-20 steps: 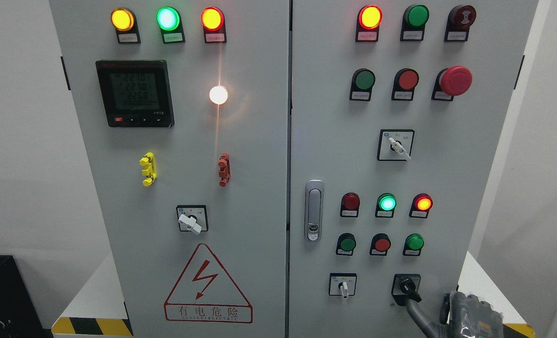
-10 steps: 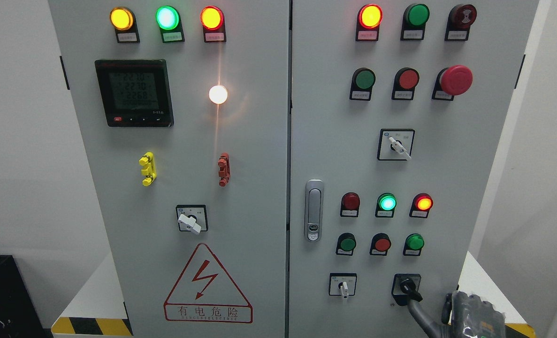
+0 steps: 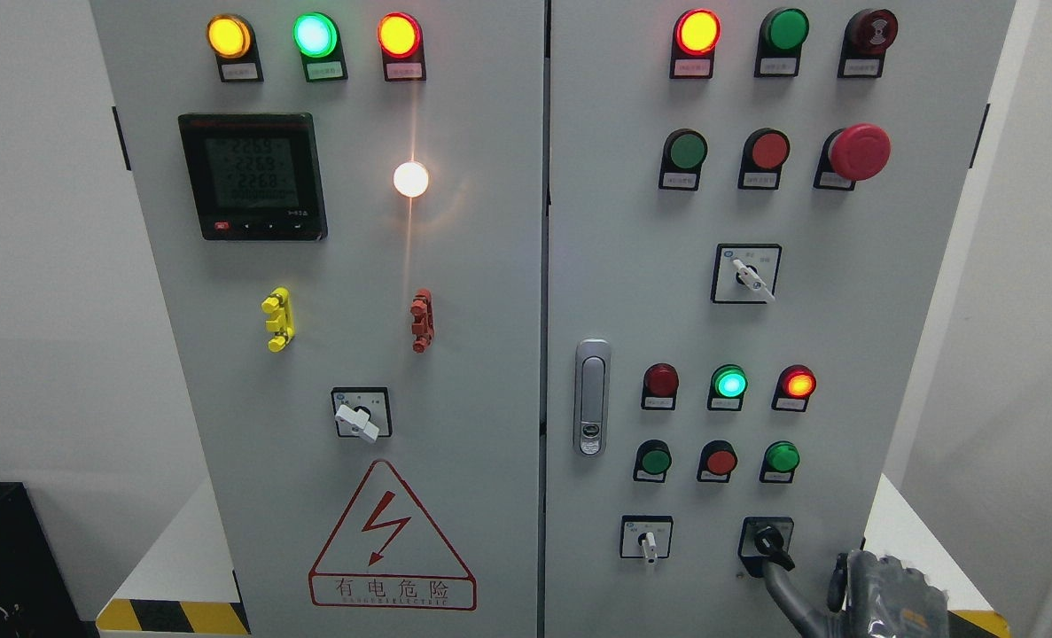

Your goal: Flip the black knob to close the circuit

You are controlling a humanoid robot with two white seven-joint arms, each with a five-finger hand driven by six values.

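Reaching one long finger (image 3: 787,589) of the right hand (image 3: 884,598) up to the black knob (image 3: 767,543) at five o'clock on the cabinet (image 3: 490,266), ready for flipping; grip unclear.

Matt painted metal cabinet (image 3: 472,266), glossy plastic black knob (image 3: 767,540)

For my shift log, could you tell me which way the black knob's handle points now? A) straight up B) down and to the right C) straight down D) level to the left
B: the black knob slants toward the lower right, where a finger of the right hand meets it.
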